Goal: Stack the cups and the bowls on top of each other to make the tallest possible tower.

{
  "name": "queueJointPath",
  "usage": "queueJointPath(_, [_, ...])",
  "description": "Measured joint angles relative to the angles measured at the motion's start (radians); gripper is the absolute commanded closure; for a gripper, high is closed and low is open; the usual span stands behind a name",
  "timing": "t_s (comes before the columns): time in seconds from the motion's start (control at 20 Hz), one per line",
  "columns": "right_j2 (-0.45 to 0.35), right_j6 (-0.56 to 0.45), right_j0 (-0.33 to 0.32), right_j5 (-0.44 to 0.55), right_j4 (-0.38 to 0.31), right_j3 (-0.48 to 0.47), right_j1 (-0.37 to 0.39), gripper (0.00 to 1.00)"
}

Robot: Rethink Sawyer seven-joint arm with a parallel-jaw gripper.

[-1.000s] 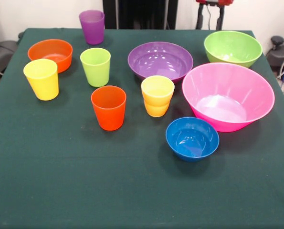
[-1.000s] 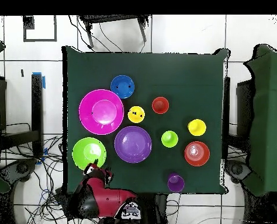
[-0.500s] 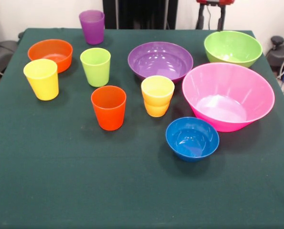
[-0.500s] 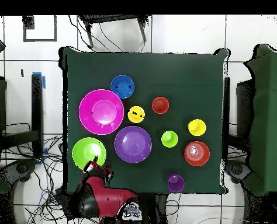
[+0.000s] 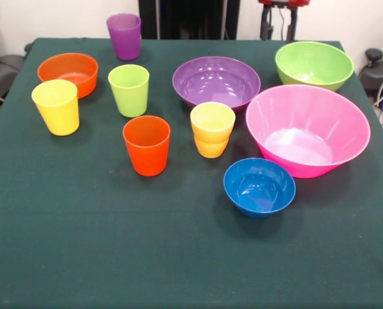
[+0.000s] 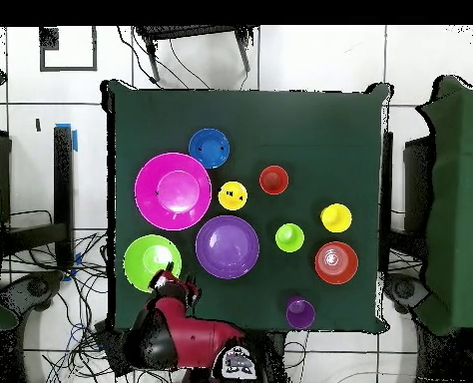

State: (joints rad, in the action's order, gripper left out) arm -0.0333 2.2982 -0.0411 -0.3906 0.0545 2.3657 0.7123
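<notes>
Cups and bowls all sit loose around the purple bowl (image 5: 216, 81) on the tabletop (image 5: 114, 244), only the yellow-orange cups (image 5: 212, 129) nested, so stacking has barely begun; the claw (image 6: 174, 283), grip state unreadable, must first pick a base.

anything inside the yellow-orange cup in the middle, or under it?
The yellow-orange cup sits nested in a second cup of the same colour, whose lower part shows beneath it. Its inside looks empty in both views. How deep it sits is hidden. The gripper is far off.
</notes>
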Motion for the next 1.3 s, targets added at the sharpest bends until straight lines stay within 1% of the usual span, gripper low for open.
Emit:
queueJointPath(0.3, [0.0,0.0,-0.039,0.0,0.0,-0.002,-0.044,0.0])
queueJointPath(0.55, [0.0,0.0,-0.058,-0.014,-0.004,-0.006,-0.117,0.0])
queueJointPath(0.75, [-0.006,0.0,-0.061,-0.035,-0.005,-0.006,-0.163,0.0])
queueJointPath(1.05, [-0.032,0.0,-0.061,-0.048,-0.004,-0.006,-0.185,0.0])
queueJointPath(1.15, [-0.038,0.0,-0.061,-0.048,-0.005,-0.006,-0.179,0.0])
queueJointPath(1.3, [-0.043,0.0,-0.06,-0.048,-0.005,-0.004,-0.148,0.0])
